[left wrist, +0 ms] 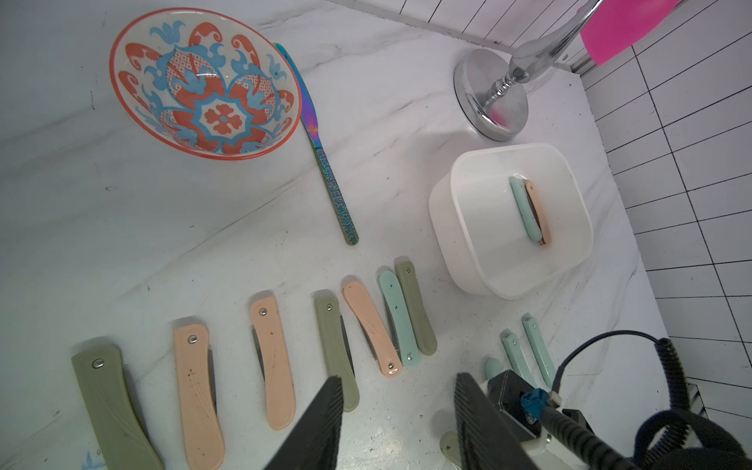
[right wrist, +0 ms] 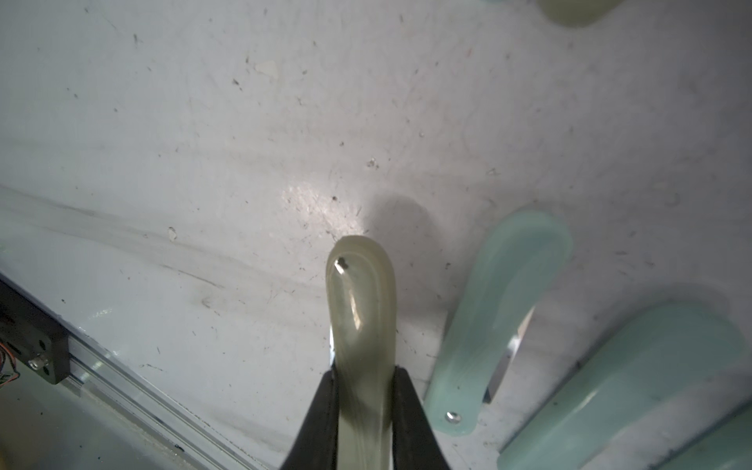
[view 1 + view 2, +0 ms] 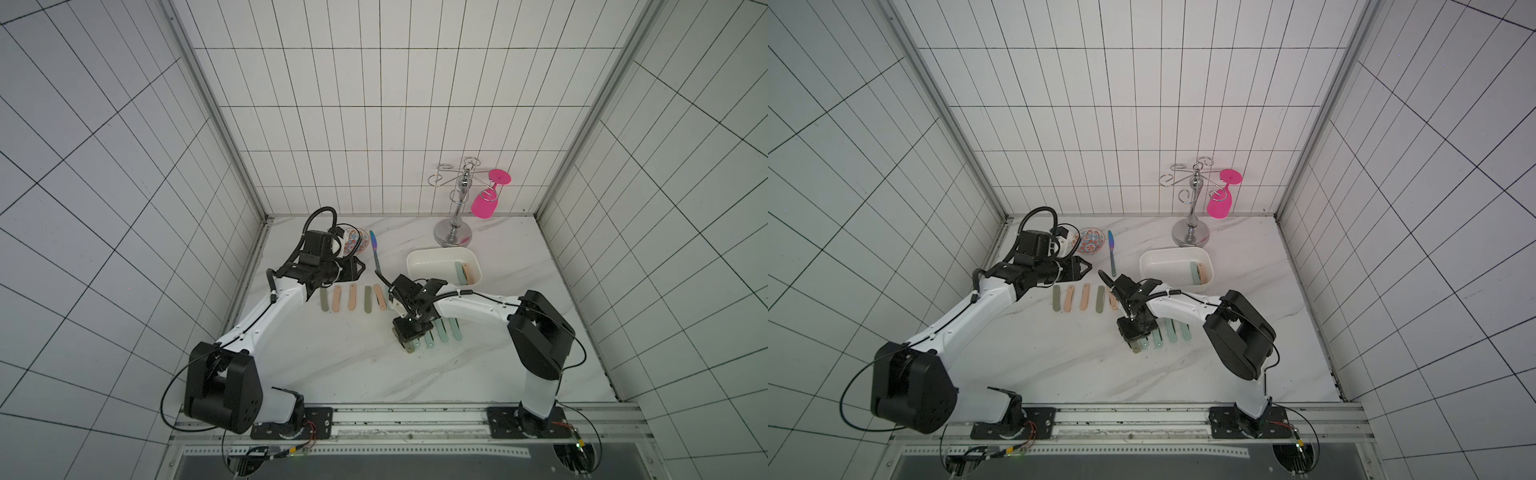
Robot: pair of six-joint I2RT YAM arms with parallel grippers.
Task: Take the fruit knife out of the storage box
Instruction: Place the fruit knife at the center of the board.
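The white storage box [image 3: 432, 264] [image 3: 1165, 262] [image 1: 486, 228] stands at the back right of the table. Inside it two folded fruit knives lie side by side, a mint one [image 1: 524, 211] and a peach one [image 1: 539, 213] [image 3: 468, 272]. My right gripper [image 2: 363, 374] [image 3: 409, 343] is outside the box, low over the table's middle. It is shut on an olive-green folded fruit knife [image 2: 360, 301] whose end pokes out beyond the fingers. My left gripper [image 1: 396, 380] [image 3: 359, 268] hovers open and empty above the row of knives further left.
Several folded knives in olive, peach and mint [image 1: 272, 358] lie in rows on the marble top, with mint ones [image 2: 496, 317] right beside the held knife. A patterned bowl [image 1: 203, 81], an iridescent table knife [image 1: 329, 179] and a chrome rack [image 3: 453, 232] holding a pink glass [image 3: 484, 205] stand at the back.
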